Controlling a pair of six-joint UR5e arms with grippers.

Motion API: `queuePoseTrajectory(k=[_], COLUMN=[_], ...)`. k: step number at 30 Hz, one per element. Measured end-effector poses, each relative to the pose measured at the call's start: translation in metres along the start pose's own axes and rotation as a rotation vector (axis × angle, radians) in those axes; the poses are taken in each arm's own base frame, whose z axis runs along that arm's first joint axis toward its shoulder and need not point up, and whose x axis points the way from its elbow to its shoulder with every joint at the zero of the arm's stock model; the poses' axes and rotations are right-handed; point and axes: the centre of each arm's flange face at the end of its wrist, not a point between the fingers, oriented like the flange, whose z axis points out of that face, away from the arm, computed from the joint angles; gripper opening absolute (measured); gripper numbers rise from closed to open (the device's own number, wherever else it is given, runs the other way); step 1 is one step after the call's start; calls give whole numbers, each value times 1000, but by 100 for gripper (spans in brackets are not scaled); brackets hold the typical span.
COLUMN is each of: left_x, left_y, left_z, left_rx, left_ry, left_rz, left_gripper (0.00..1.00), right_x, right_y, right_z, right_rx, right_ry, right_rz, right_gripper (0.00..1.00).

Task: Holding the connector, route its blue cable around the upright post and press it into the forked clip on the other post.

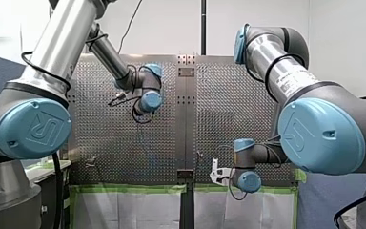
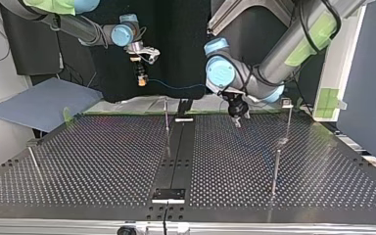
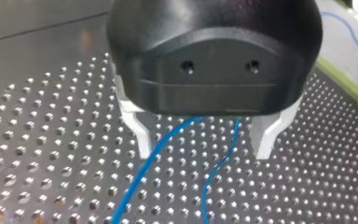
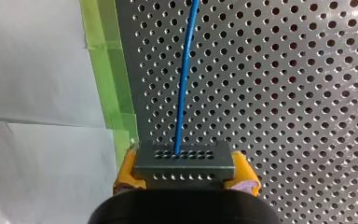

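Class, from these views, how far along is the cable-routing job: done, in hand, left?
Done: my right tool is shut on the connector. In hand: the blue cable runs from it and passes between the open fingers of my left tool. Left: in the top view the cable wraps no upright post, so the routing and the final press remain.

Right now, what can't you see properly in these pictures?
Forked clip: top view, the posts are too thin and small to show which carries it.
Blue cable: right wrist view, cut off by the picture edge ahead of the connector.
Where the cable goes next: left wrist view, hidden behind my left gripper and its black body.
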Motion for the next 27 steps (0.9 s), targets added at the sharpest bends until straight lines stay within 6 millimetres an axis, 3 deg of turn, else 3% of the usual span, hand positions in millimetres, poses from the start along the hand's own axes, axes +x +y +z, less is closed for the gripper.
queuePoseTrajectory(k=[18, 27], left_x=[4, -17], left_y=[5, 29], left_z=[7, -12], left_rx=[-8, -29], left_ry=[11, -20], left_rz=[0, -66], left_gripper=[100, 100], right_x=[0, 0], right_y=[0, 0], right_z=[0, 0], right_rx=[0, 0], right_ry=[1, 4], right_rz=[1, 3], right_gripper=[0, 0])
